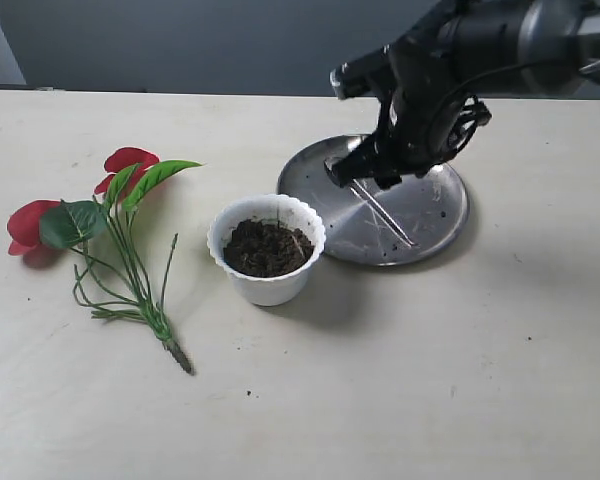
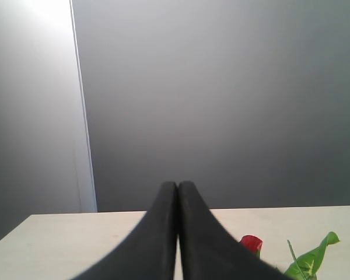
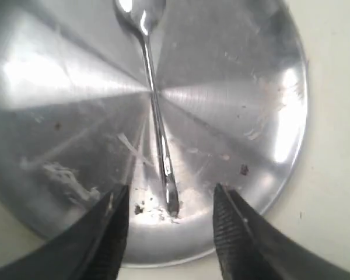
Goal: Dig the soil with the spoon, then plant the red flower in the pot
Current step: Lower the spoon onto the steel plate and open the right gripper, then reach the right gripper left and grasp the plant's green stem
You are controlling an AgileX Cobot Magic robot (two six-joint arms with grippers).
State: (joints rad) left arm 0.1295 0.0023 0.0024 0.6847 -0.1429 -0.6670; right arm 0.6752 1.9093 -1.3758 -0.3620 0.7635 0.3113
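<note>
Since nothing's been picked up yet, looks like barely started tbh. Still got the spoon (image 3: 154, 111) lying flat on the steel plate (image 1: 435, 215), handle end sitting right between the fingers (image 3: 236, 233) of the right end effector (image 3: 169, 224). Spread partly open, hovering over the handle tip, not touching it as far as the wrist view shows. Seen from the outside camera, same spoon (image 1: 382, 212) runs as a thin diagonal across the plate, with the right end effector (image 1: 365, 172) hanging over its upper end.

Left end effector (image 2: 177, 233): fingers pressed together, closed on nothing, pointed out over the worktop (image 2: 76, 233) at a grey wall. Doing zero for now.

Where everything sits, going by clock directions from the pot (image 1: 267, 250) in the outside view:
- plate with spoon at roughly 2 o'clock, rim just beside the pot
- red flower (image 1: 95, 215) lying on its side out at 9 o'clock, well apart, stem base pointing toward 7 o'clock
- soil (image 1: 267, 247) inside the pot, dark and lumpy, surface looks undisturbed, no hole visible

So, scorecard:
- grab spoon: not done, about to be, probably
- dig soil: not done
- plant flower: not done, flower untouched on the worktop (image 1: 430, 380)

Can't tell whether those crumbs on the plate are soil or just scratches and dirt. Pretty much everything left to do, guessing a close on that handle comes first.
</note>
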